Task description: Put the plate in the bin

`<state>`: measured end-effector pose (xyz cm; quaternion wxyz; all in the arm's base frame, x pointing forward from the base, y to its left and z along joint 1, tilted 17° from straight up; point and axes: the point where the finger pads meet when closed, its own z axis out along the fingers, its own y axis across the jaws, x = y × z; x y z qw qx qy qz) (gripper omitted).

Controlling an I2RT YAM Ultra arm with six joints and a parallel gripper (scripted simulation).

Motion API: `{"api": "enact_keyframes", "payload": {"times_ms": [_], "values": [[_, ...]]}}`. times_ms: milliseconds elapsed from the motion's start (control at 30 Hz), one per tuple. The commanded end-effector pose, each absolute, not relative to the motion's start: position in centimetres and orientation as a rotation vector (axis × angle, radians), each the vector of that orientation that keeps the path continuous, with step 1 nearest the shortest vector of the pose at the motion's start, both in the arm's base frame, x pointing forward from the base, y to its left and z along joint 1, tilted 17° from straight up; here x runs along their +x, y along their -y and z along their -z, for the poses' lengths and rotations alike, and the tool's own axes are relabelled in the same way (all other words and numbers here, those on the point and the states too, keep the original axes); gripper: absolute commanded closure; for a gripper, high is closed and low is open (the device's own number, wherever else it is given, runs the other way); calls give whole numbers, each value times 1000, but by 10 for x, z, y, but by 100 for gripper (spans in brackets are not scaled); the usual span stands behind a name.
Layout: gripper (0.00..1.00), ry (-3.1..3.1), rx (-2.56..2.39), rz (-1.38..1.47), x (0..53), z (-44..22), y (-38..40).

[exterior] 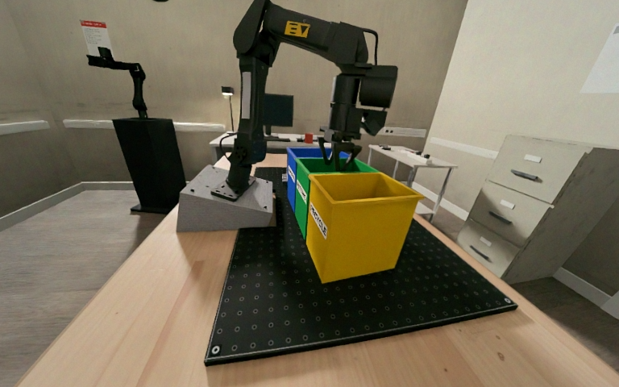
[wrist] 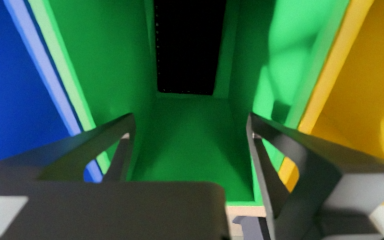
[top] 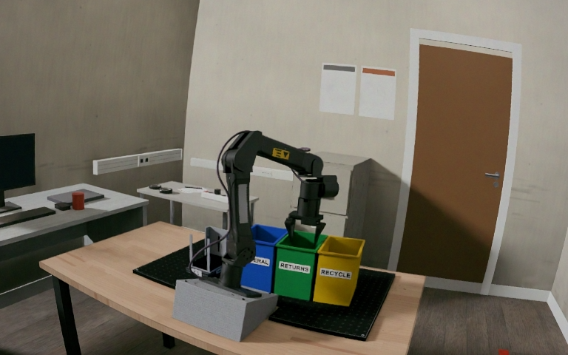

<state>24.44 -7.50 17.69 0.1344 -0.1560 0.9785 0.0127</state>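
Fingers: the gripper (top: 305, 226) hangs point-down over the mouth of the green RETURNS bin (top: 295, 279); its two fingers are spread wide with nothing between them and touch nothing.
Fingertips: level with the green bin's rim or just inside it, one tip near the wall on the blue side, the other near the wall on the yellow side.
Inside the green bin: the wrist view looks down between the fingers at a dark rectangular shape (wrist: 189, 47) on the bin's floor, with a bare green inner wall below it in the picture; whether this is the plate cannot be told.
Blue bin (top: 261, 271): upright, touching the green bin on the side toward the rack.
Yellow bin (exterior: 360, 228): upright, labelled RECYCLE, touching the green bin on its other side.
Stack rack K1 (top: 214, 238): well apart from the green bin, beyond the blue bin and partly behind the arm; thin upright posts and a grey back panel show, and a dark shape low inside is too hidden to identify.
Arm (top: 240, 197): rises from a grey wedge base (top: 200, 308) in front of the blue bin, then reaches over to the green bin.
Breadboard (exterior: 346, 301): black perforated plate under the green bin and its neighbours, lying on the wooden tabletop (exterior: 136, 310).
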Motion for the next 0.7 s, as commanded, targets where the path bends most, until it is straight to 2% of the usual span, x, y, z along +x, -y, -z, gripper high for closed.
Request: {"api": "enact_keyframes", "payload": {"times_ms": [0, 667], "values": [[18, -2774, -444, 2, 243, -202, 77], [18, -2775, -444, 3, 233, -230, 78]]}}
